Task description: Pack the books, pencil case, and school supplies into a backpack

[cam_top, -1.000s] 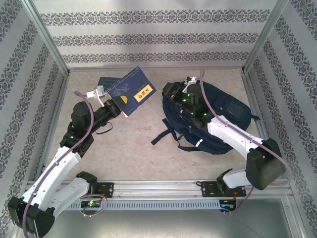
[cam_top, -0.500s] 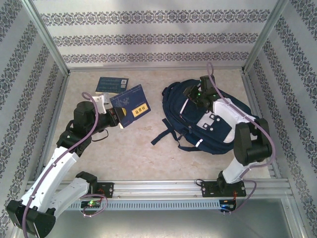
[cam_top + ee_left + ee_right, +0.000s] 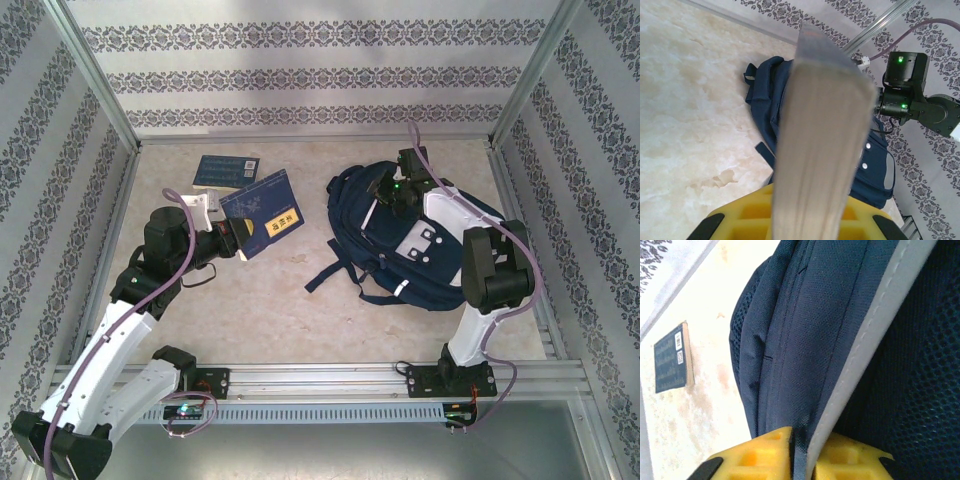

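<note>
A dark blue book [image 3: 264, 213] with a yellow label hangs tilted above the table, my left gripper [image 3: 236, 234] shut on its lower corner. In the left wrist view its pale page edge [image 3: 820, 140] runs up from between the yellow fingers [image 3: 740, 220]. A second dark blue book [image 3: 225, 171] lies flat at the back left, also visible as the book [image 3: 672, 358] on the table in the right wrist view. The navy backpack [image 3: 425, 245] lies at the right. My right gripper [image 3: 383, 190] is shut on the backpack's fabric edge [image 3: 802, 440] beside a white stripe [image 3: 865, 350].
The metal frame rails [image 3: 310, 375] run along the near edge and sides, with patterned walls all round. The beige tabletop [image 3: 270, 300] lies bare between the arms. A loose dark strap [image 3: 325, 275] trails from the backpack's left side.
My left gripper has drawn the blue book toward the front and down, uncovering the book lying behind it. My right arm has swung right, and its gripper now pinches the backpack's top edge.
</note>
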`<state>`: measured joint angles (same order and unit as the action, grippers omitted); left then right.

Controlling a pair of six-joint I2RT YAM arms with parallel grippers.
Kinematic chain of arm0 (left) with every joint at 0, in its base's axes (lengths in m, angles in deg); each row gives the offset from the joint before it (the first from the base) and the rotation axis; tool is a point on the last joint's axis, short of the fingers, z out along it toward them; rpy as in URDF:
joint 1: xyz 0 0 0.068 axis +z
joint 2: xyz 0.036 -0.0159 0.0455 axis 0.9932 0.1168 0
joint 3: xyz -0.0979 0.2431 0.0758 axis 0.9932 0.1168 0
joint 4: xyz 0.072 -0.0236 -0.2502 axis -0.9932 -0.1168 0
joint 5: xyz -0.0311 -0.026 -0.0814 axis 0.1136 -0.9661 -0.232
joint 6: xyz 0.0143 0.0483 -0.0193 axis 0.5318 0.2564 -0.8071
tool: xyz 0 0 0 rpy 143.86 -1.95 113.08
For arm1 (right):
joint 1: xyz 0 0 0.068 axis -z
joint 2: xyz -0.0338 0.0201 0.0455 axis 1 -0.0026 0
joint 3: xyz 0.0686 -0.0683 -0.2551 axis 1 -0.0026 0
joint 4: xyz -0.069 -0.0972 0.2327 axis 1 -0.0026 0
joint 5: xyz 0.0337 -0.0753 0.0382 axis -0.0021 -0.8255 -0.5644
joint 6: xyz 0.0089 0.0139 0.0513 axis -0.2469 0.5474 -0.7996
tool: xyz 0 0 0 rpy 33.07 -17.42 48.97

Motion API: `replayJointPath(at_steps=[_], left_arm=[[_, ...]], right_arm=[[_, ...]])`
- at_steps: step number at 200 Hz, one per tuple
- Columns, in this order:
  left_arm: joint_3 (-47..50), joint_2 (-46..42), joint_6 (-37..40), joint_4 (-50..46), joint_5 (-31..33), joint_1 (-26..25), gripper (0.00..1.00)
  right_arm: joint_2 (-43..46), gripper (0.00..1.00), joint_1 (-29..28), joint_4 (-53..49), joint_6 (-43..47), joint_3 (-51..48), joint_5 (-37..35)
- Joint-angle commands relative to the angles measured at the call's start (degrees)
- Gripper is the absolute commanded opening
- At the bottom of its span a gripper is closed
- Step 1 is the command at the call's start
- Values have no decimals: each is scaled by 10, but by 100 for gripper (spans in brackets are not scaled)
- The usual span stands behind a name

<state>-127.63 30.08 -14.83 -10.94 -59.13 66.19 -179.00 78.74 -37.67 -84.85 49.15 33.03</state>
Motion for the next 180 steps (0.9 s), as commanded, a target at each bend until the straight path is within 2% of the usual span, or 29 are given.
replayJointPath(at_steps=[1,11,48,62,81,115,141,180], left_arm=[[0,-9,13,13,-5,8,0],[-1,-7,11,11,1,9,0],[-40,33,0,-60,35,16,0],[-56,53,1,-82,37,21,0],[-64,70,6,-95,48,26,0],[-55,75,-11,-79,31,44,0],[-67,79,13,-102,43,53,0],[-71,71,16,-119,43,70,0]], right_arm=[[-19,8,-10,-4,19,25,15],[-24,0,-11,-5,22,31,29],[-7,0,-36,-21,79,58,85],[-13,0,-50,-46,123,89,164],[5,0,-66,-38,141,92,256],[68,0,-71,50,82,27,366],[112,0,-63,74,70,-1,449],[140,0,-53,94,52,-2,511]])
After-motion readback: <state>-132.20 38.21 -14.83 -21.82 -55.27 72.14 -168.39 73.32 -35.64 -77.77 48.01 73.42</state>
